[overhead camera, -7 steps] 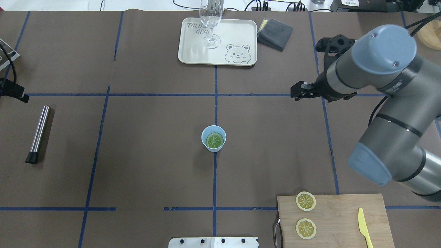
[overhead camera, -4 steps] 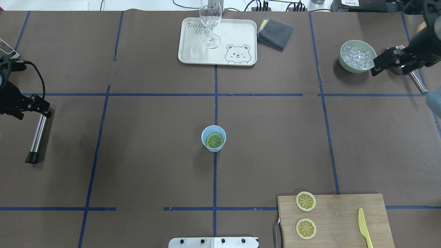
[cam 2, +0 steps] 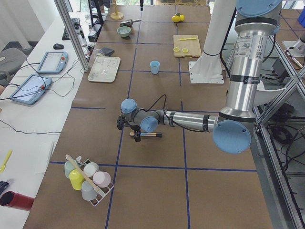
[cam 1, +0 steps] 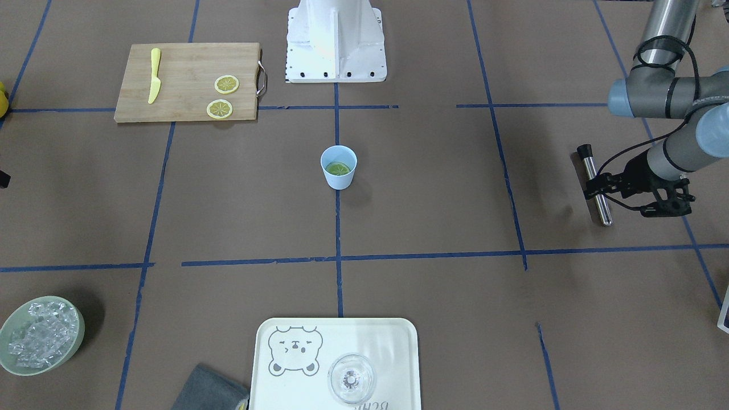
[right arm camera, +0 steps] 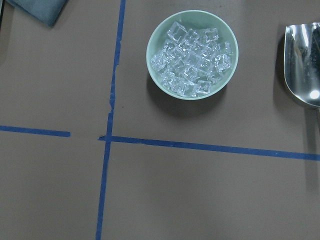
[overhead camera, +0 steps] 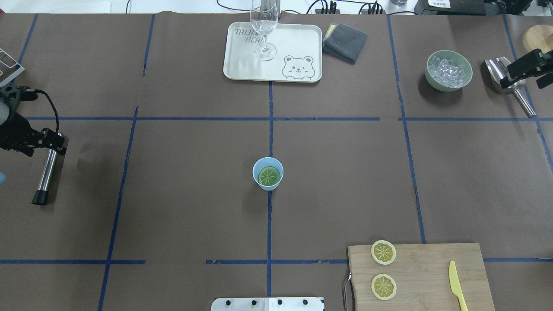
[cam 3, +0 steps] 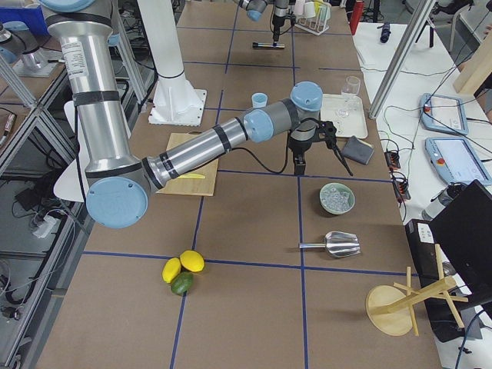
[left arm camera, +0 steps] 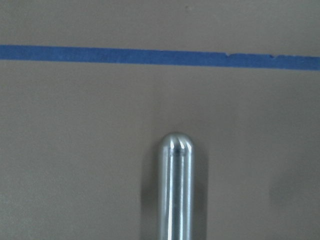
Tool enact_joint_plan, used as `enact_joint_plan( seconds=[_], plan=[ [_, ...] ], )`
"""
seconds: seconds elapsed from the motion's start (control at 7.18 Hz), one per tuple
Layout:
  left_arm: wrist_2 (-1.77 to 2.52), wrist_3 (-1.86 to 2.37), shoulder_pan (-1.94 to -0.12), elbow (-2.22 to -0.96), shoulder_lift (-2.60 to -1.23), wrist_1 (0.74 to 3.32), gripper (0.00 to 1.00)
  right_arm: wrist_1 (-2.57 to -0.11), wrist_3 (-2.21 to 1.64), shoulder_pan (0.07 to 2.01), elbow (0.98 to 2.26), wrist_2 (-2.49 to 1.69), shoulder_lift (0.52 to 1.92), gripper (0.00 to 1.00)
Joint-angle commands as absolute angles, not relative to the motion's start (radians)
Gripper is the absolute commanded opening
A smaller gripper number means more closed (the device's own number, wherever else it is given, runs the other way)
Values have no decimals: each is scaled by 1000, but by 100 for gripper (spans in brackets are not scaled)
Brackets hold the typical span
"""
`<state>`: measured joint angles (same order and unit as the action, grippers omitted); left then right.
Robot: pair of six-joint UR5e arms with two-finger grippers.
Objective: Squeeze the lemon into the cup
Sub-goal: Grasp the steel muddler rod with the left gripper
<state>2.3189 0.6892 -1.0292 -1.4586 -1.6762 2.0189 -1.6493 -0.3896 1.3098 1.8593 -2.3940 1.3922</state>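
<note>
Down inside the blue cup [overhead camera: 268, 161] lies the lemon slice [overhead camera: 268, 176], ready for squashing. The left hand [overhead camera: 55, 141] hangs over the steel muddler [overhead camera: 46, 170]; it is open.

Light blue cup [overhead camera: 268, 166]; yellow-green segmented lemon [overhead camera: 268, 176]; bear-print tray [overhead camera: 298, 43].

Inspection for legible markings, all views. I find one item. The cream rectangular plastic tray [overhead camera: 302, 43] at the far edge of the desk [overhead camera: 173, 172] bears grey outline lettering. It reads "TAIJI" over "BEA", and the end of the lower word is hidden behind the clear stemmed wine glass [overhead camera: 264, 26] standing on it. A cartoon bear face [overhead camera: 297, 68] is printed at one corner. In the front-facing view the same lettering is cut off by the picture's edge and I cannot read it.
</note>
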Motion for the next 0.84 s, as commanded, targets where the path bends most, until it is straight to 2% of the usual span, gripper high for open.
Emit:
enact_joint_plan(
  seconds=[0.0,0.14,0.28,0.56,0.7],
  plan=[
    [2290,690,-1017,-1444,-1692,2026,100,-1649,-388,1312,1848,-2395,1397,100],
    [2289,690,-1016,-1443,-1692,2026,100,-1649,-388,1312,1848,-2396,1399,100],
    [2281,695,-1015,-1445,-1692,2025,81,-1649,-388,1312,1847,-2395,1399,100],
    [2281,693,-1015,-1445,-1690,2025,9,-1649,-388,1312,1847,-2396,1401,100],
    [2272,693,-1015,-1447,-1690,2025,0,-1649,-388,1312,1847,-2396,1402,100]
  ],
)
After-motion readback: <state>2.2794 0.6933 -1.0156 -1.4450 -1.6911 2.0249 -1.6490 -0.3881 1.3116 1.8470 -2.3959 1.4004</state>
